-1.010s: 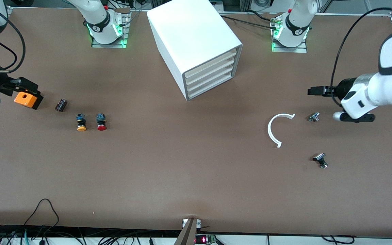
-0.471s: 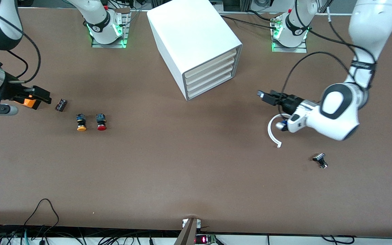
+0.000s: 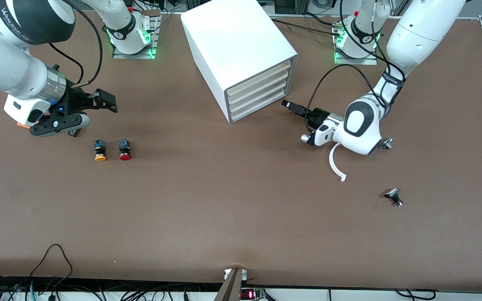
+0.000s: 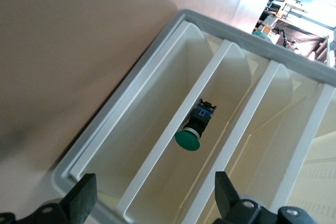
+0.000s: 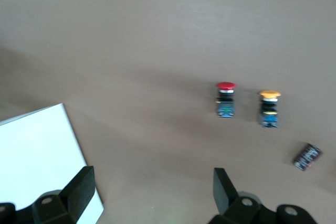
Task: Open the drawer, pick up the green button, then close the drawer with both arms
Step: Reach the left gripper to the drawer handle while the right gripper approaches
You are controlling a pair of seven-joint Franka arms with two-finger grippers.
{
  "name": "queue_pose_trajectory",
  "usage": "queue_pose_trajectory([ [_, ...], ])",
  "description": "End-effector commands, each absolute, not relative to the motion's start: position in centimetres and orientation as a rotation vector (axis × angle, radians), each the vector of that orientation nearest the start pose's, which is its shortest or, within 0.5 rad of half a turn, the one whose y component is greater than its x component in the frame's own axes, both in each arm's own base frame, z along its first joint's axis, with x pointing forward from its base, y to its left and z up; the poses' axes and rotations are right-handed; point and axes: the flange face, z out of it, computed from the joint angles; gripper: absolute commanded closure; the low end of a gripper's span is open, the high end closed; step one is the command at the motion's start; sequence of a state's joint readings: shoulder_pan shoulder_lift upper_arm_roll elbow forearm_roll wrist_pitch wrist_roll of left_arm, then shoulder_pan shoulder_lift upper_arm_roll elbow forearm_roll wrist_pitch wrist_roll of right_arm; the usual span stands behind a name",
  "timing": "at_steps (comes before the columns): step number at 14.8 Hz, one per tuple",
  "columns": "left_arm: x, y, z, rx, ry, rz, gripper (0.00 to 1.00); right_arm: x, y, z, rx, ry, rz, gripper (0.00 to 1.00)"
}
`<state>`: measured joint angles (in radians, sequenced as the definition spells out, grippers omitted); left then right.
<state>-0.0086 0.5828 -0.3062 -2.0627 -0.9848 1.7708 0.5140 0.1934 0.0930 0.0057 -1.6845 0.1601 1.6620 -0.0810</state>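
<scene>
The white cabinet (image 3: 237, 42) stands at the table's middle with all four drawers pushed in; the bottom drawer (image 3: 260, 109) is shut. My left gripper (image 3: 289, 105) is open, low in front of the drawer fronts and not touching them. The left wrist view looks into the shallow trays (image 4: 157, 129): the green-capped button (image 4: 195, 127) lies in a tray close to the table side, between my open left gripper's (image 4: 152, 198) fingers in line of sight; I cannot tell for sure which tray. My right gripper (image 3: 107, 100) is open and empty over the table toward the right arm's end, also seen in its wrist view (image 5: 152, 195).
A yellow-capped button (image 3: 100, 151) and a red-capped button (image 3: 124, 150) lie near the right gripper, with a small black part (image 3: 73, 133) and an orange box (image 3: 22, 124) under that arm. A white arc (image 3: 334, 163) and two metal pieces (image 3: 386, 144) (image 3: 394, 196) lie near the left arm.
My left arm swung in from the table's end to the front of the drawers. My right arm moved from the orange box toward the cabinet. Both grippers stayed open.
</scene>
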Motion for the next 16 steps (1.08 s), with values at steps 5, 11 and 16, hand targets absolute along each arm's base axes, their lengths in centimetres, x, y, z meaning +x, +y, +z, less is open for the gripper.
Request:
queue_pose_trajectory([
  [5,42.0,-25.5,14.1,1.952,-0.217,-0.762,0.25,57.0,13.7,52.4,-2.803,-1.006,0.136,0.0],
  [11,38.7,-29.1,13.5,1.946,-0.175,-0.765,0.48,57.2,16.3,52.2,-2.794,-1.412,0.1,0.0],
  [16,39.2,-28.4,13.2,1.964,-0.159,-0.765,1.0,57.5,20.3,50.8,-2.758,-1.531,0.043,0.0],
])
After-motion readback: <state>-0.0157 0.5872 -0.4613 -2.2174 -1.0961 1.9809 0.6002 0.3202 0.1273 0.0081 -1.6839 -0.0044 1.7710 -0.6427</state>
